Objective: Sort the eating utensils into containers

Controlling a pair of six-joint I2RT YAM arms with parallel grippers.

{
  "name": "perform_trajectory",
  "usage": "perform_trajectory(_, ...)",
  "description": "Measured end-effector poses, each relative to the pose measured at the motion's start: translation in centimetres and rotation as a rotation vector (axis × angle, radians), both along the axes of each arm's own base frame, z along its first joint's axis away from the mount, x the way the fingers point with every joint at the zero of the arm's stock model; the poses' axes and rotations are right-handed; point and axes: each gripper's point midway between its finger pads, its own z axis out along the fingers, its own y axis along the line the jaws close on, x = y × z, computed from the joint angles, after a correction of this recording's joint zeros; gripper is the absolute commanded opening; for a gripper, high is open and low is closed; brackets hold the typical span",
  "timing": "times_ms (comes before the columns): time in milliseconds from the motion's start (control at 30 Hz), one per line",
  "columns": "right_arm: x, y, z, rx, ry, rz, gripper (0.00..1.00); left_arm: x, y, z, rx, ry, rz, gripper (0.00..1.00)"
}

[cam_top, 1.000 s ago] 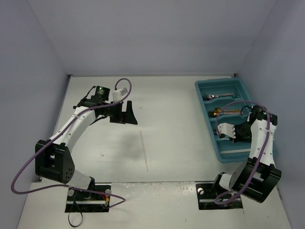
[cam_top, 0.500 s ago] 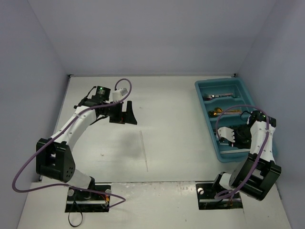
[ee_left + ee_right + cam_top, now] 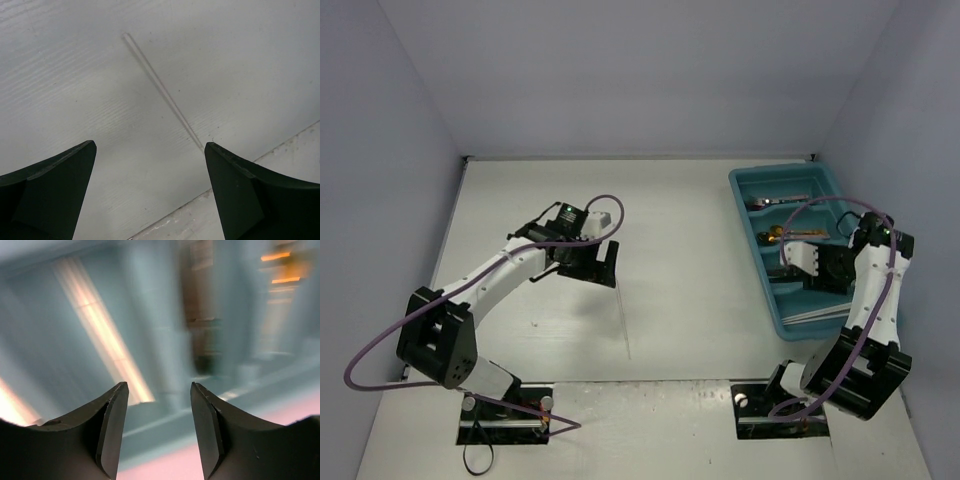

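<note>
Found one thin white stick (image 3: 623, 318) flat on the table (image 3: 700, 300), near the centre, running near to far, well left of the tray. Not yet in any compartment.

Noted the left gripper (image 3: 595, 264) just beyond the stick's far end, a little to its left, pointing down at the table. Jaws spread wide, nothing between them. Through the left wrist camera, saw the stick (image 3: 162, 92) slanting across bare table in the gap of the left gripper (image 3: 149, 146), one end just beside the right fingertip. Could not tell whether touching.

Found the tray (image 3: 757, 262) at the right side of the table, long axis near to far, split into long compartments. Made out pale sticks (image 3: 820, 315) in the nearest compartment.

Noted the right gripper (image 3: 796, 262) over the middle of the tray, beyond the pale sticks and just near of a gold spoon (image 3: 788, 237). Could not tell which compartment lay under it. Right wrist view badly blurred: jaws of the right gripper (image 3: 157, 386) parted, gap empty, teal tray floor and the pale sticks (image 3: 102, 335) showing beyond as streaks.

Saw the gold spoon lying crosswise in a middle compartment. Farthest out, spotted a silver piece (image 3: 785, 201) in the far compartment, kind not clear.
</note>
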Motion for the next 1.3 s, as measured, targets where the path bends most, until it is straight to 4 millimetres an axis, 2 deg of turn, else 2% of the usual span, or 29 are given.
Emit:
perform_trajectory(100, 3.7, 1.1, 5.1, 0.055, -0.191, 0.042, 0.47, -0.7, -0.6, -0.5, 0.074, -0.04, -0.028, 0.89)
perform_trajectory(167, 5.9, 2.6, 8.6, 0.088, -0.305, 0.092, 0.43, -0.4, -0.3, -0.5, 0.102, -0.059, -0.017, 0.9)
perform_trajectory(233, 7.4, 6.2, 10.7, 0.146, -0.359, 0.161, 0.43, 0.4, 0.7, -0.4, 0.11, -0.066, 0.034, 0.9)
perform_trajectory(300, 7.7, 11.5, 11.4, 0.242, -0.359, 0.253, 0.45, 1.6, 2.3, 0.0, 0.101, -0.069, 0.117, 0.9)
perform_trajectory(400, 5.6, 19.0, 9.9, 0.377, -0.278, 0.358, 0.47, 3.8, 5.5, 1.0, 0.075, -0.086, 0.265, 0.9)
perform_trajectory(467, 3.4, 22.9, 8.1, 0.41, -0.22, 0.42, 0.46, 4.9, 7.6, 1.7, 0.051, -0.094, 0.355, 0.9)
perform_trajectory(533, 0.7, 27.0, 6.3, 0.429, -0.163, 0.532, 0.41, 5.5, 9.4, 2.3, 0.027, -0.097, 0.426, 0.89)
perform_trajectory(600, -1.3, 29.9, 5.0, 0.428, -0.103, 0.59, 0.31, 6.0, 11.0, 2.7, 0.007, -0.095, 0.486, 0.9)
perform_trajectory(700, -1.4, 34.0, 4.1, 0.415, -0.016, 0.572, 0.23, 6.3, 12.7, 3.0, -0.004, -0.093, 0.543, 0.9)
perform_trajectory(767, 0.0, 37.2, 3.8, 0.423, 0.021, 0.525, 0.21, 6.3, 13.2, 3.3, -0.007, -0.098, 0.561, 0.9)
perform_trajectory(867, 1.2, 41.1, 1.9, 0.448, 0.135, 0.359, 0.18, 6.3, 13.7, 3.8, -0.016, -0.11, 0.581, 0.9)
perform_trajectory(933, 1.3, 42.6, -0.2, 0.453, 0.218, 0.234, 0.2, 6.3, 14.3, 4.2, -0.023, -0.12, 0.598, 0.9)
perform_trajectory(1067, 0.2, 43.2, -3.6, 0.419, 0.324, 0.038, 0.22, 6.5, 16.4, 4.8, -0.031, -0.139, 0.664, 0.9)
perform_trajectory(1167, -0.2, 43.3, -4.5, 0.418, 0.356, -0.122, 0.24, 6.7, 18.0, 5.0, -0.035, -0.139, 0.722, 0.9)
perform_trajectory(1300, 0.2, 44.1, -4.6, 0.443, 0.334, -0.353, 0.35, 6.7, 19.5, 5.0, -0.044, -0.134, 0.777, 0.9)
